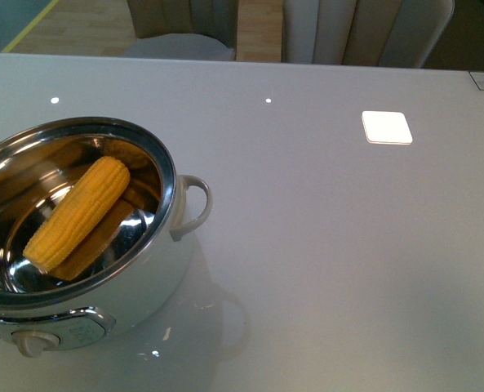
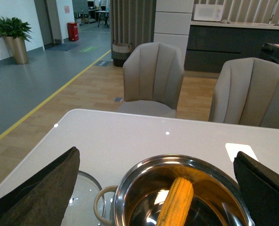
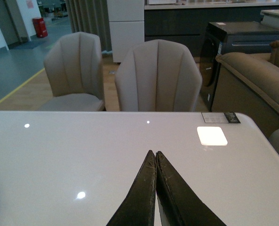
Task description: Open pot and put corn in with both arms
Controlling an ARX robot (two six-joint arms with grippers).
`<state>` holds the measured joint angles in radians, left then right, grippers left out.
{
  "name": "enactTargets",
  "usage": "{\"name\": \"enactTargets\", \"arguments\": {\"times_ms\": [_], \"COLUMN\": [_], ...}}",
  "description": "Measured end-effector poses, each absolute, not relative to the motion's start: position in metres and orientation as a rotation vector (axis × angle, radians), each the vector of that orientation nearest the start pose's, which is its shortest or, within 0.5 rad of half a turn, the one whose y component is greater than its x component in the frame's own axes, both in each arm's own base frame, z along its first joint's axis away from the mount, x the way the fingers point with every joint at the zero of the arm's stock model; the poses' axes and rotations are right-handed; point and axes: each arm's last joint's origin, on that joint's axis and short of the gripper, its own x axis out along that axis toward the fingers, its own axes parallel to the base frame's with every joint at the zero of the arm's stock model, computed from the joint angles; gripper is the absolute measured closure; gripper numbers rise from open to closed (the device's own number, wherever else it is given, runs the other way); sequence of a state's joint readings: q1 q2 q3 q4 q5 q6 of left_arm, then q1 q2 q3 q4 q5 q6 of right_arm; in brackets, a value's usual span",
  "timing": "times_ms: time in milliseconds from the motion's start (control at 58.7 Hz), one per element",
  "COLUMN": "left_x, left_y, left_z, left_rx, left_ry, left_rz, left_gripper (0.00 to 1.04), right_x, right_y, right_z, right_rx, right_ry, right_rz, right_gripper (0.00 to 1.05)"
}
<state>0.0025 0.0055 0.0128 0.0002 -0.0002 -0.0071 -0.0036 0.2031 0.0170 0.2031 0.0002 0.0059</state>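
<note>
Front view: pot sits at the near left of the grey surface, uncovered, steel interior exposed, one white loop handle facing right, beige dial at the near edge. Corn lies inside the pot, resting diagonally on the steel floor, one end up toward the far wall, the other low toward the near left; its reflection shows on the metal beside it. No arm appears in this view. Left wrist view: left gripper hangs over the pot, jaws spread wide, one dark finger at each side of the frame, nothing between them; corn visible below in the bowl. The glass lid lies flat on the surface just beside the pot, next to its other loop handle; whether they touch cannot be told. Right wrist view: right gripper is over bare surface, well apart from the pot, jaws closed together with the fingertips meeting, empty. Two beige chairs stand behind the far edge of the surface.
</note>
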Motion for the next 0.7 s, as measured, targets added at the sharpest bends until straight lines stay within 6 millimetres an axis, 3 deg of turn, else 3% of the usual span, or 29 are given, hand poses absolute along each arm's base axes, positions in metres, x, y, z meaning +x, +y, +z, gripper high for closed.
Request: {"name": "enactTargets", "arguments": {"times_ms": [426, 596, 698], "left_x": [0.097, 0.097, 0.097], "left_y": [0.000, 0.000, 0.000], "left_z": [0.167, 0.167, 0.167], "left_rx": [-0.007, -0.007, -0.007], "left_ry": [-0.007, -0.007, -0.007], "left_rz": [0.003, 0.003, 0.003], "left_gripper": [0.07, 0.07, 0.07], "right_x": [0.097, 0.097, 0.097], "right_y": [0.000, 0.000, 0.000], "right_z": [0.169, 0.169, 0.169], "right_rx": [0.006, 0.005, 0.005], "right_ry": [-0.012, -0.012, -0.013], "right_rz": [-0.003, -0.003, -0.003], "right_gripper": [1.03, 0.77, 0.51]}}
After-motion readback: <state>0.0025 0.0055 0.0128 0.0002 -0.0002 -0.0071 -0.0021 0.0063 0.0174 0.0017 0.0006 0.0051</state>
